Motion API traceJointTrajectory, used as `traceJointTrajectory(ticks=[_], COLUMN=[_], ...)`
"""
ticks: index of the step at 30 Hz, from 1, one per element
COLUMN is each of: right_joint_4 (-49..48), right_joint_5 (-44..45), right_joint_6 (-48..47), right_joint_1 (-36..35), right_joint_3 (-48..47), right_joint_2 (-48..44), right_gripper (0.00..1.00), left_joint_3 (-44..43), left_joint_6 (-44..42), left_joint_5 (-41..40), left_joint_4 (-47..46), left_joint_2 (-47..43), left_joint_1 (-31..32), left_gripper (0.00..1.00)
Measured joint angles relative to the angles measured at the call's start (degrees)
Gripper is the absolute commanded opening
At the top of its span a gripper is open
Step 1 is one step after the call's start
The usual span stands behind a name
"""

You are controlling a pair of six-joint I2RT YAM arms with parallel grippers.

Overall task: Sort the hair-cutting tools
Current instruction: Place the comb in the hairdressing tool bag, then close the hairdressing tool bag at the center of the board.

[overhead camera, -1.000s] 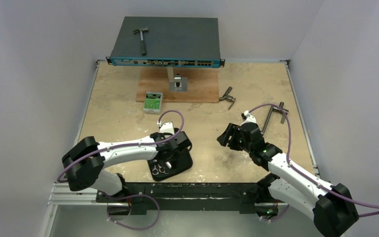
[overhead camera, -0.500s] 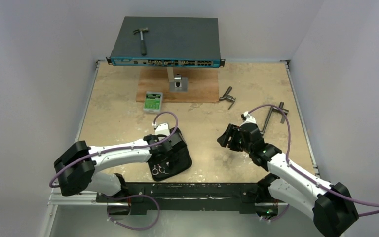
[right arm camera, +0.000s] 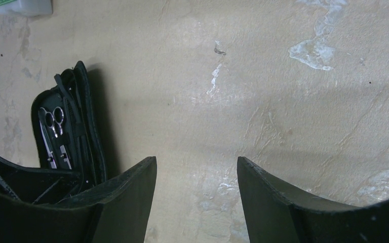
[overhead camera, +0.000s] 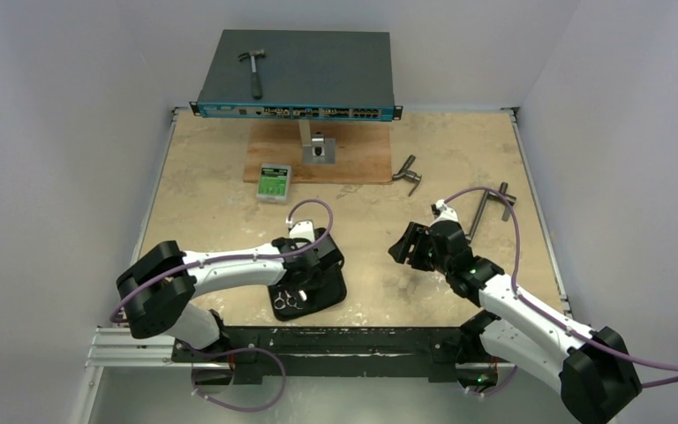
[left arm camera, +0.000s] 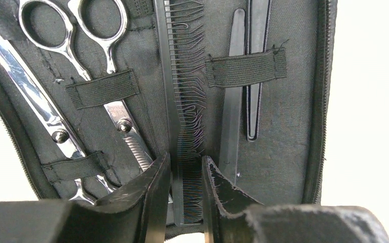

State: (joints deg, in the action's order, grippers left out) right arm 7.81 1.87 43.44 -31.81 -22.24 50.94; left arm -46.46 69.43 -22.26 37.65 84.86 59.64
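Observation:
An open black zip case (left arm camera: 288,126) lies under my left gripper (left arm camera: 186,172). Elastic bands hold two silver scissors (left arm camera: 106,76) on its left side and slim black hair clips (left arm camera: 253,66) on its right. The long black comb (left arm camera: 185,76) runs down the middle, and my left fingers are shut on its near end. From above, the case (overhead camera: 322,296) sits at the near left with the left gripper (overhead camera: 305,265) on it and scissors (overhead camera: 288,300) showing. My right gripper (right arm camera: 196,167) hovers open over bare table, right of the case (right arm camera: 88,116).
A network switch (overhead camera: 298,75) with a hammer (overhead camera: 252,71) on top stands at the back, above a wooden board (overhead camera: 353,159) with a metal bracket (overhead camera: 318,148). A green-and-white box (overhead camera: 274,182) lies left of centre. Two grey T-handle tools (overhead camera: 408,174) (overhead camera: 485,205) lie at the right.
The left arm swung left and down half a second ago and has come back to about where it was, its gripper staying on the case. The right arm has not moved.

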Motion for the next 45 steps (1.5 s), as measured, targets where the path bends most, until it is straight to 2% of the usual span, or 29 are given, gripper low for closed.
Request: traceJointTrajectory(ticks=[5,15,21,27,30,38,45], right_joint_4=[0.0,0.0,-0.4,-3.9,-6.7,-15.4,-19.3], right_joint_5=[-0.1,-0.5,-1.9,-6.5,-10.0,-18.9,-21.7], right_joint_6=[0.0,-0.1,-0.9,-3.5,-4.5,-6.4,-6.9], right_joint_1=[0.0,0.0,0.0,0.0,0.0,-0.6,-1.9], right_joint_3=[0.0,0.0,0.0,0.0,0.0,0.0,-0.7], right_joint_2=[0.0,0.1,0.6,4.2,6.2,11.7,16.5], right_gripper=[0.6,0.61,0.6,0.62,0.62,0.62,0.61], left_joint_3=[-1.4,-4.5,-3.7,2.1,6.3,20.3,23.2], left_joint_6=[-1.7,-3.7,-2.3,3.6,7.8,15.0,14.6], left_joint_5=[1.1,1.9,-1.8,-8.0,-10.1,-9.1,-6.1], left_joint_4=[-0.5,-0.8,4.3,10.9,12.9,10.5,4.7], left_joint_2=[0.0,-0.5,-8.0,-23.2,-28.0,-35.5,-37.7], left_joint_1=[0.0,0.5,0.5,0.3,-0.3,-6.1,-10.8], left_gripper=[0.33,0.48,0.49,0.5,0.5,0.5,0.44])
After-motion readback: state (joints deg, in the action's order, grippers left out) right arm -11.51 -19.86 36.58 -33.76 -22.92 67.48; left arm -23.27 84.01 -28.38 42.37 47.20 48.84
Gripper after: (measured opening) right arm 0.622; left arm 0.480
